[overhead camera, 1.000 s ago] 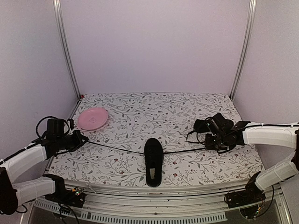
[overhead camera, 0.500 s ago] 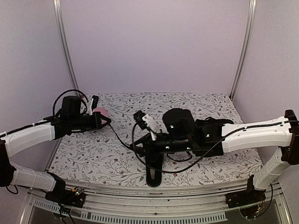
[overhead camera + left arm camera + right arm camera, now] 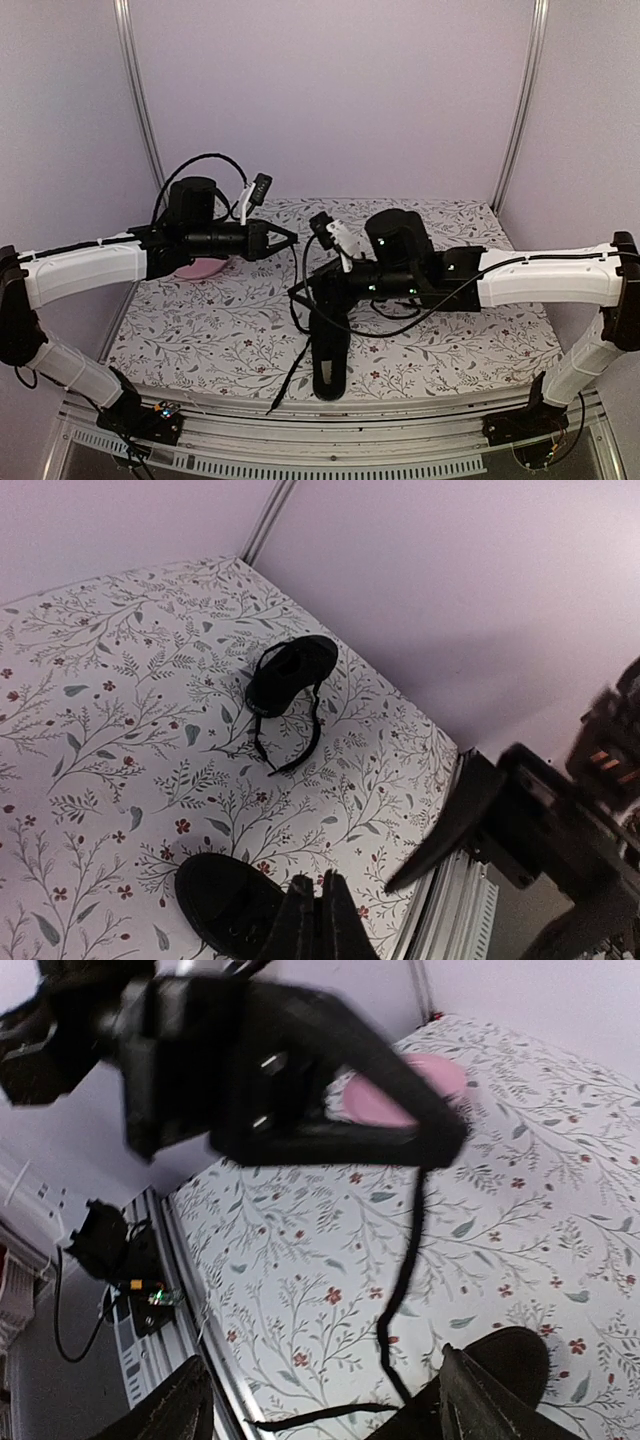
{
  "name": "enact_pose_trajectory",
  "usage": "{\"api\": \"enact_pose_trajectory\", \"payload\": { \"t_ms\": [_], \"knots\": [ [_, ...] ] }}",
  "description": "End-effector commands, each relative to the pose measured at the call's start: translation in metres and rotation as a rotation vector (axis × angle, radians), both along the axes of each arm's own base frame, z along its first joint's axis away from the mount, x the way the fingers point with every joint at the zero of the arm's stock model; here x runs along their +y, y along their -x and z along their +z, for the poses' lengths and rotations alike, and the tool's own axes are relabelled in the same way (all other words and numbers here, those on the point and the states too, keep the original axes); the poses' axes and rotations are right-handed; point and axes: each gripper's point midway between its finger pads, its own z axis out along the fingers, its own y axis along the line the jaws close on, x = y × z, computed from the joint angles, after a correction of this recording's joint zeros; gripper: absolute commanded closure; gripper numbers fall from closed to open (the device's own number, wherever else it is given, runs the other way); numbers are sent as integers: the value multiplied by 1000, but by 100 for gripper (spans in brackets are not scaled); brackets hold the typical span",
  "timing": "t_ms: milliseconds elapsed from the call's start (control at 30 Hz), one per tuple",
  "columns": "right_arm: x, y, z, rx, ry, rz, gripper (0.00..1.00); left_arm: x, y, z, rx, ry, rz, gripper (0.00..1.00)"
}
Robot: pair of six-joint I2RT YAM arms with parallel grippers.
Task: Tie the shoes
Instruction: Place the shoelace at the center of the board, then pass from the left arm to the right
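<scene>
Near shoe (image 3: 330,360): lies flat on the table (image 3: 200,340), lengthwise, close to the front edge. I take it as my landmark.

Left gripper (image 3: 290,238): raised, up and to the back-left of the shoe. Its fingers are pressed together, pinching the lace (image 3: 405,1260) at the tip. In the right wrist view the lace hangs slack from that tip to the table just left of the shoe, then trails away. The top view agrees: the loose end reaches the front edge, left of the shoe.

Right gripper (image 3: 325,1385): fingers spread wide, empty. It hovers over the shoe's far end, with the hanging lace in front of it. I cannot tell whether it touches the lace.

Far shoe (image 3: 290,670): to the back-right of the near shoe, toward the right wall. I see it only through the left wrist camera; from above the right arm covers it. Its laces lie loose on the table beside it.

Plate (image 3: 200,271): pink, well to the back-left of the shoe, mostly hidden under the left arm.
</scene>
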Motion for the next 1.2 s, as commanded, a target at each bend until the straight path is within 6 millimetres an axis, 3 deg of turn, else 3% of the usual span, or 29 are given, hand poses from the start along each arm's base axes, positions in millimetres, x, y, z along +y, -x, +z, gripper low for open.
{"api": "enact_pose_trajectory", "payload": {
  "t_ms": [0, 167, 233, 300, 467, 600, 700, 767, 867, 933, 1033, 1167],
  "knots": [
    [-25, -34, 14, 6, -71, -68, 26, -19, 12, 13, -45, 25, -89, 100],
    [-8, -43, 25, -34, -94, -9, 37, -23, 14, 9, -31, 16, -92, 100],
    [0, -45, 18, -32, -87, 10, 37, -24, 15, 9, -32, 16, -94, 100],
    [10, -49, 26, -46, -102, 23, 39, -24, 15, 10, -34, 17, -95, 100],
    [21, -64, 23, -58, -93, -12, 50, -27, 18, 11, -37, 20, -107, 100],
    [19, -74, 27, -67, -106, -75, 68, -27, 18, 9, -32, 16, -104, 100],
    [15, -80, 27, -65, -103, -122, 96, -26, 17, 9, -31, 17, -100, 100],
    [8, -84, 30, -67, -101, -159, 98, -24, 14, 9, -36, 11, -75, 100],
    [-11, -90, 27, -65, -79, -243, 98, -12, 7, 2, -39, -11, 11, 55],
    [-31, -96, 21, -47, -55, -311, 98, -1, 11, -13, -24, -23, 57, 39],
    [-72, -105, 1, 12, -12, -422, 98, 9, 22, -35, 13, -25, 78, 31],
    [-129, -115, -15, 74, 7, -560, 98, 5, 51, -75, 85, -56, 22, 30]
  ]
}}
